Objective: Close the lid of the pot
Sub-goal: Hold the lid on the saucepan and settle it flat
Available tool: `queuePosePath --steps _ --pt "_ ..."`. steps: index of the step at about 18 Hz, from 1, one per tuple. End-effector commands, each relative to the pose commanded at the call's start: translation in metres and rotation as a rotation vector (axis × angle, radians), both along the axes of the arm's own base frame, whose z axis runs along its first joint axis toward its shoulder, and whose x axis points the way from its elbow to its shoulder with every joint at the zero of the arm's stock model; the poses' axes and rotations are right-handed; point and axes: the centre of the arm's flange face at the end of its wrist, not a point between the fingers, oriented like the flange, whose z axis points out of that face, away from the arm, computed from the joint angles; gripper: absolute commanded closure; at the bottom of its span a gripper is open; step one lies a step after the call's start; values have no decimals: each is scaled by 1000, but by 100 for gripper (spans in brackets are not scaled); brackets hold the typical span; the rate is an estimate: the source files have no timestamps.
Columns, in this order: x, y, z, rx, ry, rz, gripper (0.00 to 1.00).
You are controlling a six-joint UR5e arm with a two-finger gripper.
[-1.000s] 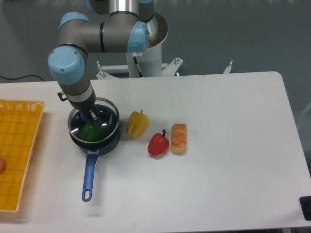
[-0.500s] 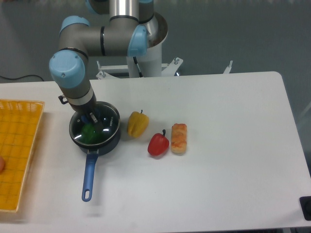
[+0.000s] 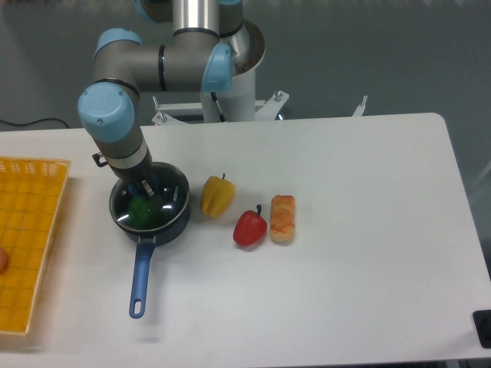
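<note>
Resting on the pot [image 3: 173, 222], the pot lid [image 3: 165, 201], fingers [image 3: 146, 185] at its knob

The gripper [image 3: 143, 187] is largely hidden beneath the arm's wrist, so how its jaws stand around the pot lid's [image 3: 150, 201] blue knob cannot be told. The green item [image 3: 141, 211] under the glass is blurred by reflections and cannot be identified. The yellow basket [image 3: 27, 238] is cut off by the left edge, as is a small reddish object [image 3: 2, 261] inside it.
</note>
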Motion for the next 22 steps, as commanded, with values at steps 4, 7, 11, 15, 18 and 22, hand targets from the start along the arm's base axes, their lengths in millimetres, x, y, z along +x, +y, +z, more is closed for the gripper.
queuePosePath --steps 4,7,11,15,18,22 --pt "1 1 -2 -2 -3 -1 40" --pt "1 3 -11 -19 -10 -3 40" --pt "2 5 -20 -34 -15 -8 39" --pt "2 5 -20 -35 -16 -8 39" --pt "2 5 -20 -36 -17 -9 39" --pt "3 5 -20 -37 -15 -11 37"
